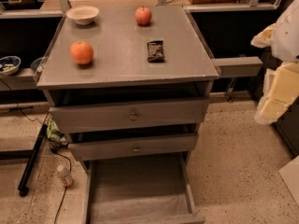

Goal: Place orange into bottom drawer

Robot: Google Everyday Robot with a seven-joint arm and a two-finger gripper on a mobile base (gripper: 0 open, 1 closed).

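Note:
The orange [81, 52] sits on the left side of the grey cabinet top [121, 64]. The bottom drawer [140, 190] is pulled out at the foot of the cabinet, with a plain grey floor and nothing in it. My gripper [274, 94] shows as a pale white and yellowish shape at the right edge of the view. It is beside the cabinet, well to the right of the orange and above floor level, and it holds nothing that I can see.
A redder apple [143, 16], a pale bowl [82, 14] and a dark snack packet [155, 50] also lie on the cabinet top. The two upper drawers [133, 116] are slightly ajar. A small bottle [64, 175] and cables lie on the floor at the left.

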